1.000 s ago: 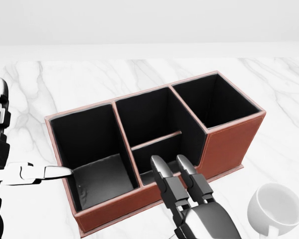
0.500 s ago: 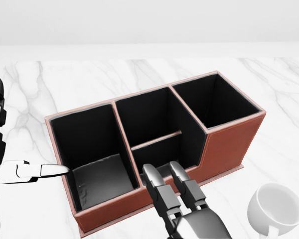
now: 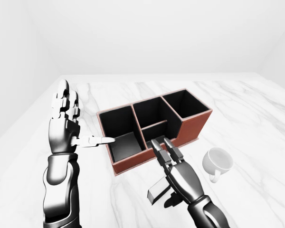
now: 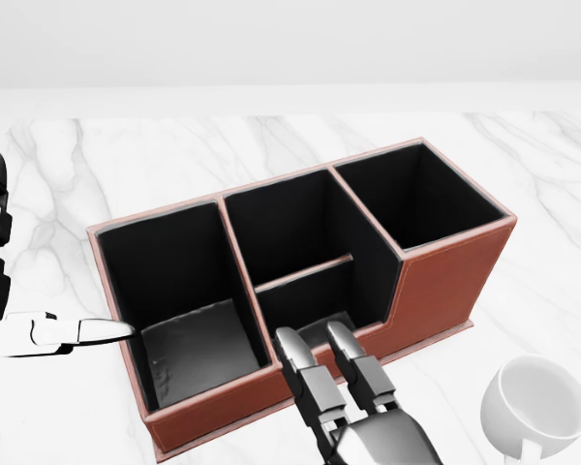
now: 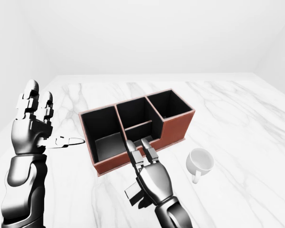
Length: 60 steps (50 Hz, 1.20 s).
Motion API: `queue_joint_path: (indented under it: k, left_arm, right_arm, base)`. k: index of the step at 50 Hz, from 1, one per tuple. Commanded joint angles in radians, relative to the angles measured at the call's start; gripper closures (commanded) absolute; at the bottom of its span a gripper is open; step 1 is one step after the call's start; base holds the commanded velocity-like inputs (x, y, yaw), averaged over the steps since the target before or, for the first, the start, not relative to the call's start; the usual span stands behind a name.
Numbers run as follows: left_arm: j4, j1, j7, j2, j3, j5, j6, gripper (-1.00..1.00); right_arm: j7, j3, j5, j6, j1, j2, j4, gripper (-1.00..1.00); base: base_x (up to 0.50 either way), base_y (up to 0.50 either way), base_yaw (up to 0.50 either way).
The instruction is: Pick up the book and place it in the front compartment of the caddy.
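Observation:
The caddy [image 4: 445, 281] is a red-brown leather box with black compartments, in the middle of the head view. A white flat slab, seemingly the book, lies by my right hand. My right hand [image 4: 315, 339] is open, its fingers stretched out just below the caddy's near wall and holding nothing. My left hand [image 3: 73, 116] is raised and open to the left of the caddy, with its thumb [image 4: 97, 331] pointing at the caddy's left wall. Whether the thumb touches the wall is unclear.
A white mug [image 4: 535, 407] stands on the marble table [image 4: 271, 145] at the lower right, close to my right hand. The table's far edge runs across the top of the head view, and its left edge shows in the left-eye view.
My right hand has drawn back from the caddy toward the bottom of the head view. The left hand shifted slightly left. The caddy stayed put.

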Motion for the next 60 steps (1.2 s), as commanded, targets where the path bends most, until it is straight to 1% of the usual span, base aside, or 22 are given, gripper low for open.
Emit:
queue_joint_path:
  k: [1, 14, 22, 54, 60]
  left_arm:
    - [0.007, -0.001, 0.000, 0.000, -0.001, 0.001, 0.000, -1.00]
    - [0.002, 0.002, -0.001, -0.001, -0.001, 0.002, 0.000, -1.00]
    - [0.000, 0.004, -0.002, -0.002, -0.003, 0.003, 0.000, -1.00]
    - [0.004, 0.004, -0.002, -0.003, -0.005, 0.005, 0.000, -1.00]
    - [-0.006, 0.004, -0.002, -0.002, -0.003, 0.004, 0.000, -1.00]
  right_arm:
    - [-0.023, -0.002, -0.013, 0.000, -0.021, 0.004, 0.056, -1.00]
    - [-0.052, -0.013, -0.035, 0.000, -0.056, 0.020, 0.139, -1.00]
    - [-0.074, -0.010, -0.053, 0.000, -0.056, 0.022, 0.171, -1.00]
    - [-0.113, 0.010, -0.087, 0.000, -0.063, 0.020, 0.228, -1.00]
    - [-0.148, 0.012, -0.103, 0.000, -0.085, 0.023, 0.286, -1.00]
  base:
    - [0.00, 0.00, 0.00]
    - [0.00, 0.00, 0.00]
    - [0.00, 0.00, 0.00]
    - [0.00, 0.00, 0.00]
    - [0.00, 0.00, 0.00]
